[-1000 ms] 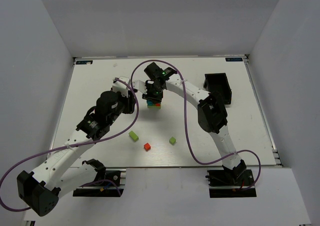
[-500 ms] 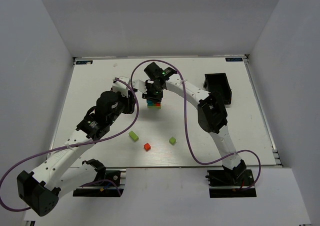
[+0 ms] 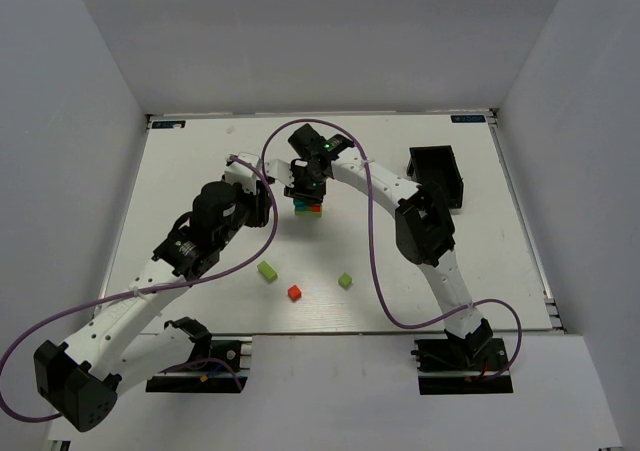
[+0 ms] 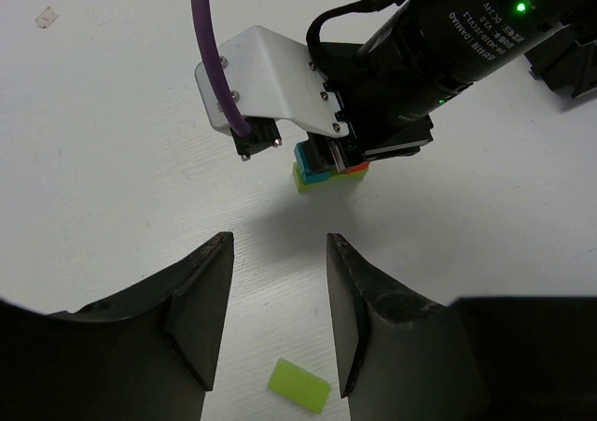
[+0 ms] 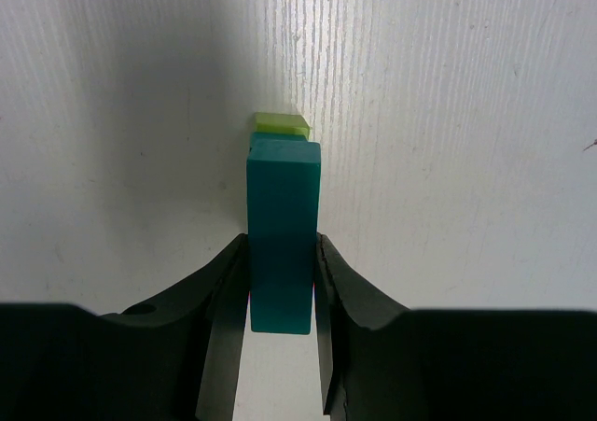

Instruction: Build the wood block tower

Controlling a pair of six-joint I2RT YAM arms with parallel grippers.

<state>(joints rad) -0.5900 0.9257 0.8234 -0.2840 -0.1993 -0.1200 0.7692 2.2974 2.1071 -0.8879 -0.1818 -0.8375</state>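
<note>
So here's where we're at. The right gripper (image 5: 282, 253) is clenched on the teal bar (image 5: 282, 217), with one finger pressed against each long side. In the right wrist view the bar sits on top of a lime-green bottom block (image 5: 282, 122) that peeks out past its far end.

From the left wrist camera we see the wood block tower (image 4: 325, 169) tucked right under the right gripper. It's lime-green low on the left, teal over that, and there's a red-orange block (image 4: 353, 168) at the right end. We can't tell from that angle how many layers there are. In the top view the tower stands around the middle of the table (image 3: 180, 171), a bit toward the far side. The black open-topped box (image 3: 455, 186) is well apart, off to the right.

The left gripper (image 4: 277, 295) is released, jaws apart with nothing between them. It hovers over the table just left of the tower and points at it.

Three loose pieces lie nearer the arm bases, all apart from one another: a loose lime-green block (image 3: 267, 270), a red cube (image 3: 294, 292) and a small lime-green cube (image 3: 345, 281).
</note>
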